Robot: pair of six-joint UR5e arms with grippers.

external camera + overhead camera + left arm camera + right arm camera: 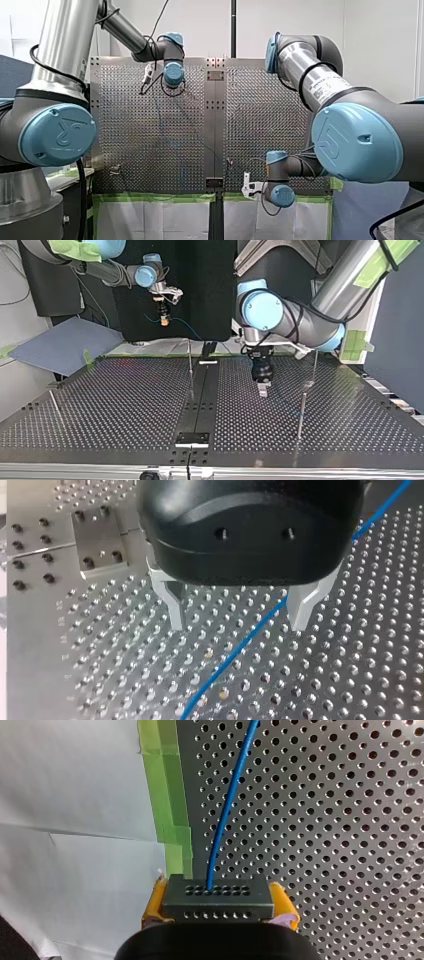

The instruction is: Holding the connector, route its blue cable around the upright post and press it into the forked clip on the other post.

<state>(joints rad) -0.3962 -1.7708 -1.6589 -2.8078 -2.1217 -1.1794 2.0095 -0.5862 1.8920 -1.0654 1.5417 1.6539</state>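
Several posts (190,370) stand around; right gripper (218,904) pinches connector (218,895), left gripper (239,625) spread, seemingly straddling cable (225,815).

The perforated table (125,405) carries thin upright posts (190,365).

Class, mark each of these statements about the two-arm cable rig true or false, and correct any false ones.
1. My right end effector is shut on the connector. True.
2. My left end effector is gripping the blue cable. False: its metal fingers are open, and the cable runs loose between them.
3. The cable leaves the connector and runs out over the perforated table. True.
4. The right end effector's pads are black. False: they are yellow.
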